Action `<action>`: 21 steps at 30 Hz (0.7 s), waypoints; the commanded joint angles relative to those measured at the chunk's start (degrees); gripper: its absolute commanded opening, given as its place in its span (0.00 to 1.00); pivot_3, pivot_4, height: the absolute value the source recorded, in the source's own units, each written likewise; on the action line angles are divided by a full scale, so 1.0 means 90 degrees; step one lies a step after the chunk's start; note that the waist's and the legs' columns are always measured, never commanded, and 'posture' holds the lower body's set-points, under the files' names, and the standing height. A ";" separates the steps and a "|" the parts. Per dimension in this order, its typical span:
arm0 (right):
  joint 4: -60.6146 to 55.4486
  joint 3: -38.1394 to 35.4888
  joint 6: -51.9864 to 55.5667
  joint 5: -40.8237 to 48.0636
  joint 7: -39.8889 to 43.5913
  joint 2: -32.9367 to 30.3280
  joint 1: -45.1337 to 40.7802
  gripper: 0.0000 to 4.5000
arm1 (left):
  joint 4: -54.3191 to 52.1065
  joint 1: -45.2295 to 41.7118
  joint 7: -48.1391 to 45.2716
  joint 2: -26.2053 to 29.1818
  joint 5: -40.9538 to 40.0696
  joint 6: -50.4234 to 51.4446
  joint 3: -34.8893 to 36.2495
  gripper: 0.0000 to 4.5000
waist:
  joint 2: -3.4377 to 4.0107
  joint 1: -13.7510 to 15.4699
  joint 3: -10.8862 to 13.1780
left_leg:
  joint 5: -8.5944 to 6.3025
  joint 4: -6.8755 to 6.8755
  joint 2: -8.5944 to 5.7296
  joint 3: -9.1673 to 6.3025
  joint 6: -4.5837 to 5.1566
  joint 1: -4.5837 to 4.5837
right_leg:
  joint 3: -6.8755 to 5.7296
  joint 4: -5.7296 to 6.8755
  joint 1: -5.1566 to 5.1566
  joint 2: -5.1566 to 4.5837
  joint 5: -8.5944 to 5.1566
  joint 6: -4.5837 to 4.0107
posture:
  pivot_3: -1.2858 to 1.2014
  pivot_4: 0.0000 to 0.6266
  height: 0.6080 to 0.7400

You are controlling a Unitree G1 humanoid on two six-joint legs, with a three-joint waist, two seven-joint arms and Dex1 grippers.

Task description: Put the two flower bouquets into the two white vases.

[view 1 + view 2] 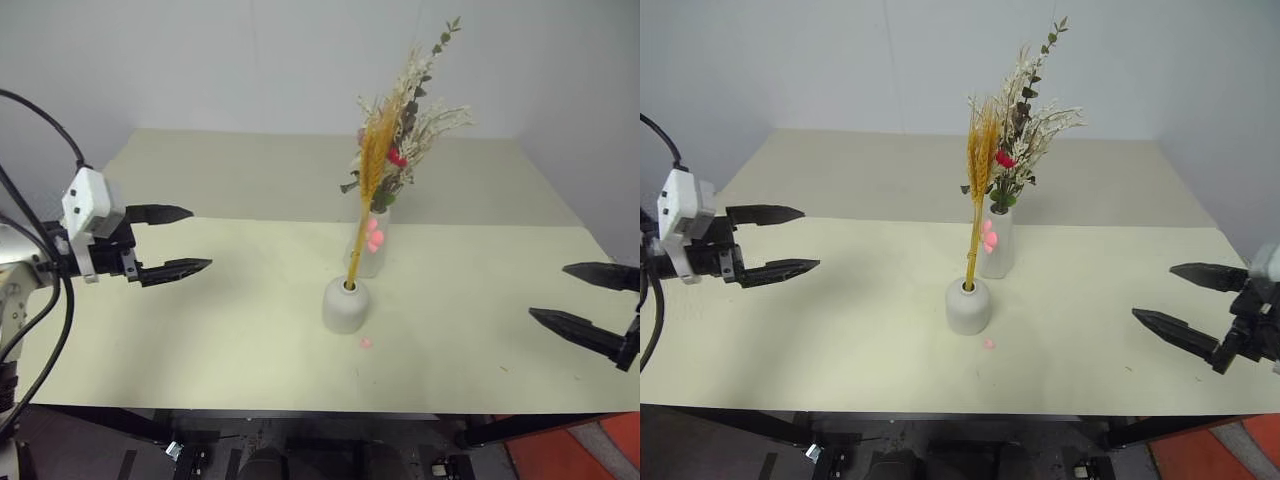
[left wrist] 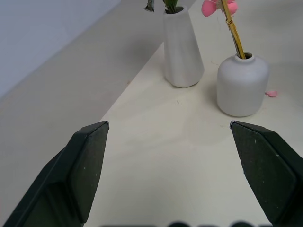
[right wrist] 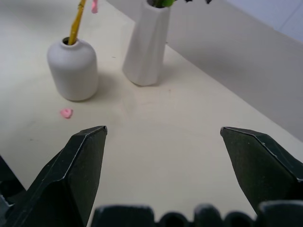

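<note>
Nearest on the table (image 1: 200, 350) lies a small pink petal (image 1: 366, 343), just in front of the short vase (image 1: 345, 305), which holds the golden wheat spray (image 1: 372, 170). Right behind it stands the tall vase (image 1: 368, 245) with the bushy cream-pink bunch (image 1: 420, 110). The left gripper (image 1: 178, 241) and the right gripper (image 1: 582, 300) hover well apart at either side, jaws wide, holding nothing.
</note>
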 commanded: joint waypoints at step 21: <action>0.0635 0.0434 -0.1287 -0.0318 0.0626 0.0092 -0.0609 1.00 | -0.1500 0.0932 0.0682 0.0297 -0.0595 0.0809 0.0757 0.99 | 0.0001 -0.0036 0.0001 | 0.0000 -0.0026 0.0000 0.0006 0.0000 0.0018 | 0.0005 -0.0002 0.0003 -0.0001 0.0003 -0.0007 | 0.52 0.24 1.00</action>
